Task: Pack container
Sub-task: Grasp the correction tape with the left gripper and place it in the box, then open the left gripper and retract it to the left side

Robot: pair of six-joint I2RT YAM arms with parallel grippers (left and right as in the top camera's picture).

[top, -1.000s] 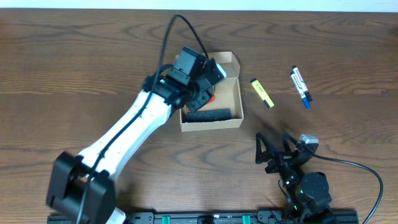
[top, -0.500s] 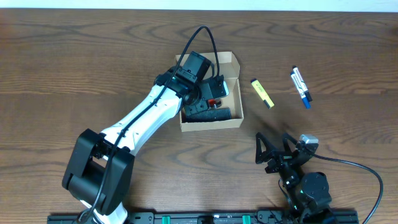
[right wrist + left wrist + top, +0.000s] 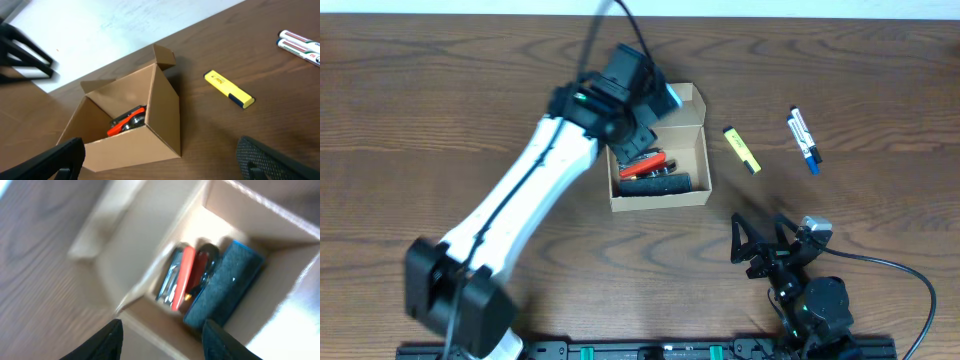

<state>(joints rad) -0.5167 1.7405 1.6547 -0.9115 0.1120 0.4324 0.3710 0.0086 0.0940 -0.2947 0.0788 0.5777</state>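
- Container [image 3: 660, 199]: small tan cardboard box, mid-table, flaps open. The left arm is over its far-left corner.
- Inside, flat on the floor, are red pen-like items [image 3: 642, 163] and a dark block [image 3: 655, 184]. There's room beside them.
- Left gripper [image 3: 164, 337]: jaws spread and empty, hovering above the box opening and looking straight in.
- Right gripper [image 3: 760, 240]: jaws spread and empty, parked at the near edge, well apart from the box.
- Not packed yet: a yellow highlighter [image 3: 741, 149] just right of the box and two markers [image 3: 804, 140] further right.
- Handling guess:
  - The box is light thin card, so the walls will flex and dent under a hard squeeze.
  - It will likely skid on the wood if pushed.
- Grip guess:
  - Pinch over a side wall's top rim, one finger in and one out.
  - For closing, take the lid flap at its free edge, ideally with the other arm bracing the box.
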